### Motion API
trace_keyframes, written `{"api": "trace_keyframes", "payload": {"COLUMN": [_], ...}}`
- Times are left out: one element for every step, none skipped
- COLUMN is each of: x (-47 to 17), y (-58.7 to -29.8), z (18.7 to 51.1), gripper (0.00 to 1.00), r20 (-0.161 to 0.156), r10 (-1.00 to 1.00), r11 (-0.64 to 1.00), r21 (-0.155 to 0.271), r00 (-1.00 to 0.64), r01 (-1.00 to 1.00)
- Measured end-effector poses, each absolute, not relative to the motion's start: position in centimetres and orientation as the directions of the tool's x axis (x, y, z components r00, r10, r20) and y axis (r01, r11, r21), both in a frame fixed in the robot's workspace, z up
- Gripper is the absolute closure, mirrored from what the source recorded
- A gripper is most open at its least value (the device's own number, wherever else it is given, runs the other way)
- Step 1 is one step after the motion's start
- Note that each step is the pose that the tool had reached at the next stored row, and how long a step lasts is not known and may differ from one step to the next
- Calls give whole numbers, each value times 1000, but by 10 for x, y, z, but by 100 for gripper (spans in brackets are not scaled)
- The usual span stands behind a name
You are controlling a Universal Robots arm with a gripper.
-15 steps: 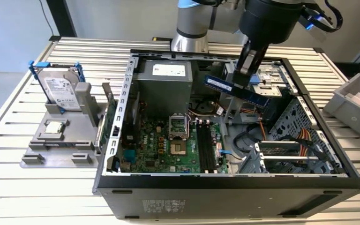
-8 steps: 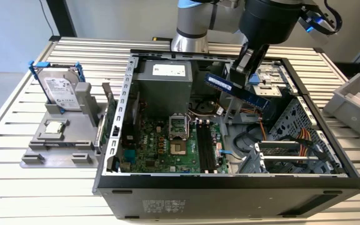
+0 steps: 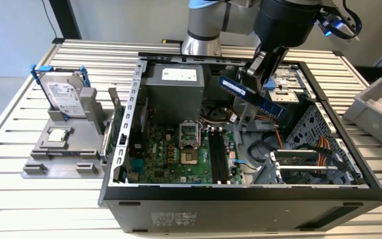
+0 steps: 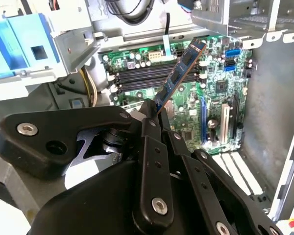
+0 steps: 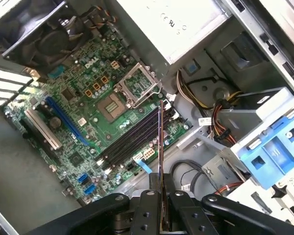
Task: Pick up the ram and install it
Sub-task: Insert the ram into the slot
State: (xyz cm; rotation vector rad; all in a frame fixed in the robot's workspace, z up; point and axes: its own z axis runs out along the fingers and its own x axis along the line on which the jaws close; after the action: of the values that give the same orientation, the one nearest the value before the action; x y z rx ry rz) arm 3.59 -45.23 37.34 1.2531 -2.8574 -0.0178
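Observation:
The ram (image 3: 252,96) is a long blue stick with dark chips, held tilted in the air above the open computer case. My gripper (image 3: 265,74) is shut on the middle of its upper long edge. In the second wrist view the ram (image 4: 179,78) sticks out from between my black fingers (image 4: 152,128) over the motherboard (image 4: 215,88). In the first wrist view the ram (image 5: 160,142) shows edge-on above the black slots (image 5: 132,139). The same slots (image 3: 221,157) lie on the green motherboard (image 3: 174,159), well below the stick.
The case wall (image 3: 121,129) and drive cage (image 3: 304,164) hem in the motherboard. A power supply (image 3: 174,87) sits at the back. On the exterior view's left a grey stand (image 3: 65,144) carries a hard drive (image 3: 65,94) in a blue frame and a CPU chip (image 3: 57,134). A grey bin (image 3: 380,107) stands at the right.

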Motion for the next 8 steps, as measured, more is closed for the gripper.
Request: {"api": "trace_keyframes", "payload": {"x": [36,36,36,36,36,36,36,36], "y": [-452,-452,-452,-452,-452,-452,-452,-452], "z": [373,373,373,373,373,373,373,373], "gripper": [100,100,100,100,100,100,100,100], "r20": [15,15,15,15,15,15,15,15], "r10": [-727,-718,-710,-701,-693,-684,-675,-665], "r11": [686,696,704,713,721,730,738,746], "r21": [19,19,19,19,19,19,19,19], "r00": [-686,-696,-704,-713,-721,-730,-738,-746], "r01": [-727,-718,-710,-701,-692,-684,-674,-665]}}
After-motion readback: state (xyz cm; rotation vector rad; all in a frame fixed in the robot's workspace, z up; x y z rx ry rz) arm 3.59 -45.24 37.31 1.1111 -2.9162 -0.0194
